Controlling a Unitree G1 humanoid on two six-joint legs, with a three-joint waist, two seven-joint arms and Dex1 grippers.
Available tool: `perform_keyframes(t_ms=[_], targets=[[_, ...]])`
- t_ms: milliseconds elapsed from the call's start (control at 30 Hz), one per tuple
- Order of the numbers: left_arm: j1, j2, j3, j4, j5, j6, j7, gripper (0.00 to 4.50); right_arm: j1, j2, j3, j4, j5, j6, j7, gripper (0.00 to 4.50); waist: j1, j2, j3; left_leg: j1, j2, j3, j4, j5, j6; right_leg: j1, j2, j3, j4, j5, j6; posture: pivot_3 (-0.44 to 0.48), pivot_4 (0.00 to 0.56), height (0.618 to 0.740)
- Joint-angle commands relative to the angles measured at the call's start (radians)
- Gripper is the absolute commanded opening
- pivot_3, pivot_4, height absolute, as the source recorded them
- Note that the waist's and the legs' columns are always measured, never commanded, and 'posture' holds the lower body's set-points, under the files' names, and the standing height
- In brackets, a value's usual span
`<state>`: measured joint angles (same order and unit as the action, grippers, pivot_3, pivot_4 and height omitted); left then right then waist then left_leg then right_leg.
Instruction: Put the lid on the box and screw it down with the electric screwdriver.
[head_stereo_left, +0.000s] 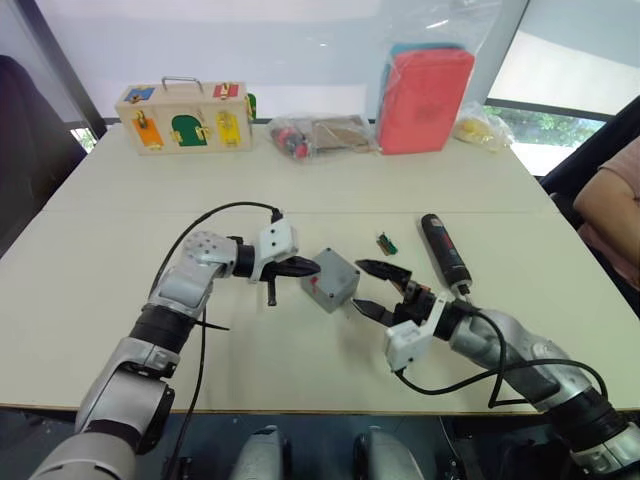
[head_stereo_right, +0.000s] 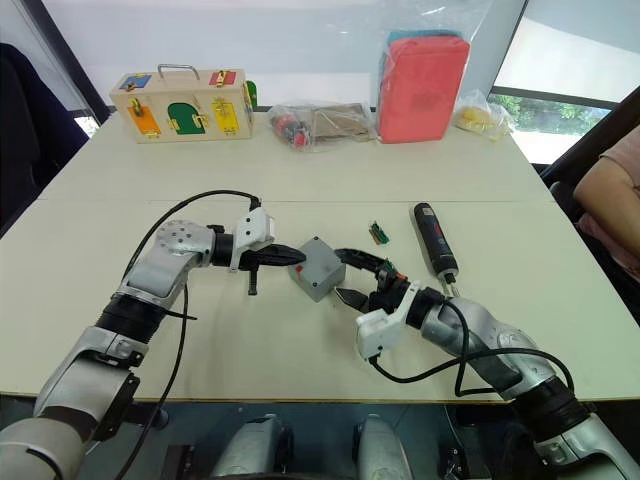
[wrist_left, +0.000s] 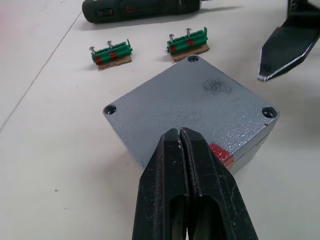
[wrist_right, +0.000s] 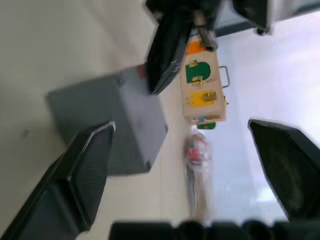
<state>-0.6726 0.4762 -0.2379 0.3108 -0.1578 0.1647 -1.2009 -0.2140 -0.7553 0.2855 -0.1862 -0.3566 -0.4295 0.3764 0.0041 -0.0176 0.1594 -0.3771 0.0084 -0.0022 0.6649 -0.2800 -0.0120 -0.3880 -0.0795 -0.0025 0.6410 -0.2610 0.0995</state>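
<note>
The grey box (head_stereo_left: 322, 291) stands mid-table, turned corner-on, with the flat grey lid (wrist_left: 190, 107) lying on it. A seam and a red spot (wrist_left: 220, 152) show at one side. My left gripper (head_stereo_left: 308, 266) is shut, its tips over the lid's near edge (wrist_left: 179, 134); contact cannot be told. Just right of the box my right gripper (head_stereo_left: 372, 288) is open and holds nothing, one finger on each side of the box's right corner. The black electric screwdriver (head_stereo_left: 443, 250) lies on the table behind my right gripper.
Two small green connector blocks (wrist_left: 111, 52) (wrist_left: 187, 42) lie between box and screwdriver. At the far edge stand a wooden latch box (head_stereo_left: 185, 118), a bag of parts (head_stereo_left: 320, 135), a red pouch in plastic (head_stereo_left: 425, 95) and a yellow bag (head_stereo_left: 480, 128). A person's arm (head_stereo_left: 615, 210) is at the right.
</note>
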Motion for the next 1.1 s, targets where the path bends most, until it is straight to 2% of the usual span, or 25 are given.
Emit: perform_keyframes(t_ms=[33,133,200,367,500,700,933,1100], targets=[[0.002,0.038,0.088,-0.104,-0.073,0.101,0.020,0.00,0.032,0.013,-0.056,-0.124,0.288,0.252,0.181,3.81,0.000,0.000,0.003,-0.001,0.000,0.000,0.000,0.000,0.001,-0.001,0.000,0.000,0.000,0.000,0.000,0.000,0.150,0.730],[0.014,0.070,0.130,-0.140,-0.080,0.135,0.060,0.00,0.058,0.032,-0.074,-0.197,0.419,0.489,0.255,2.86,0.001,-0.001,0.004,-0.005,0.002,-0.001,0.000,0.000,0.001,-0.005,0.001,-0.001,0.000,0.000,0.000,0.000,0.150,0.730],[0.031,0.084,0.137,-0.126,-0.059,0.116,0.087,0.00,0.070,0.040,-0.066,-0.216,0.445,0.604,0.283,2.19,0.001,0.000,0.004,-0.005,0.002,-0.001,0.000,0.000,0.001,-0.005,0.001,-0.001,0.000,0.000,0.000,0.000,0.150,0.730],[0.064,0.059,0.107,-0.035,-0.012,0.041,0.135,0.00,0.040,0.120,-0.051,-0.219,0.468,0.826,0.258,0.09,0.004,0.000,0.004,-0.007,0.001,0.000,0.000,0.000,0.001,-0.007,0.001,-0.001,0.000,0.000,-0.001,0.000,0.150,0.730],[0.051,0.018,0.078,0.062,0.027,-0.029,0.153,0.00,0.005,0.175,-0.042,-0.172,0.420,0.875,0.219,0.03,0.009,0.000,0.004,-0.016,-0.002,0.000,0.002,0.000,0.000,-0.017,0.000,-0.001,0.004,0.000,0.000,0.000,0.150,0.730],[0.008,-0.045,0.030,0.192,0.073,-0.121,0.134,0.00,-0.043,0.219,-0.006,-0.121,0.368,0.921,0.193,0.03,0.007,0.000,0.004,-0.016,-0.003,0.000,0.002,0.000,0.000,-0.017,0.000,-0.001,0.004,0.000,0.000,0.000,0.150,0.730],[-0.014,-0.072,0.018,0.219,0.062,-0.154,0.069,0.00,-0.077,0.242,0.036,-0.097,0.358,0.934,0.240,0.03,0.004,0.000,0.004,-0.016,-0.003,0.000,0.002,0.000,0.000,-0.018,0.001,-0.001,0.004,0.000,0.000,0.000,0.150,0.730],[0.032,-0.032,-0.002,0.118,0.034,-0.112,-0.051,0.00,-0.122,0.269,0.056,-0.049,0.350,0.924,0.260,0.03,-0.001,0.000,0.004,-0.016,-0.003,0.000,0.002,0.000,0.000,-0.018,0.001,-0.001,0.005,0.000,0.000,0.000,0.150,0.730]])
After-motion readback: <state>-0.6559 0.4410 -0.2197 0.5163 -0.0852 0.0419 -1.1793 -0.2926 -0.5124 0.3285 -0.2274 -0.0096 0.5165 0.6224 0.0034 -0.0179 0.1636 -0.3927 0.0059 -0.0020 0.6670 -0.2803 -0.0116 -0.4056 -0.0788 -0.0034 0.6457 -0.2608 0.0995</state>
